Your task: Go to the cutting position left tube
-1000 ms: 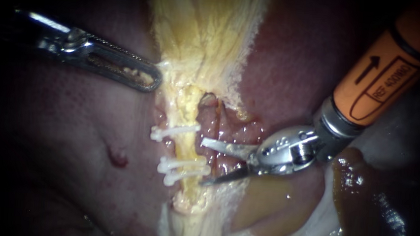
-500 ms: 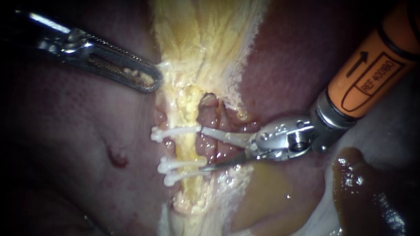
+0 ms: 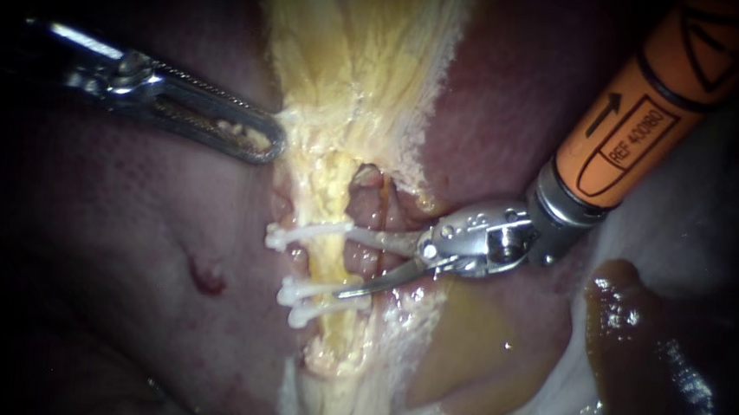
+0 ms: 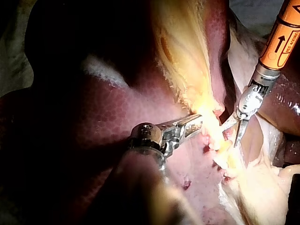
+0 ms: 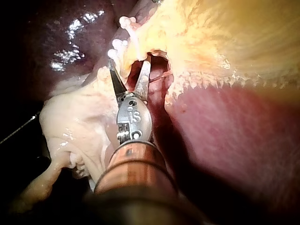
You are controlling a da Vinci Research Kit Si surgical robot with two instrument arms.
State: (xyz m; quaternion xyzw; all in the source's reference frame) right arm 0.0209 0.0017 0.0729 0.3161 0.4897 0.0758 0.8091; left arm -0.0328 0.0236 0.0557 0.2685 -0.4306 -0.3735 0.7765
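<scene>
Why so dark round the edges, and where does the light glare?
Endoscope view: light pools on the yellow tissue and white clips; the edges fall dark, half hiding the left instrument's shaft. Left wrist view: glare burns where the left instrument meets the yellow tissue; the liver lies in shadow. Right wrist view: glints on wet dark tissue; the right instrument's shaft is shadowed.

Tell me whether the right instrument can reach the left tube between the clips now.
Likely yes. The right instrument, jaws open, straddles the gap between the upper clip and the two lower clips, tips at the left tube, with nothing across its way. The left instrument grips yellow tissue aside.
</scene>
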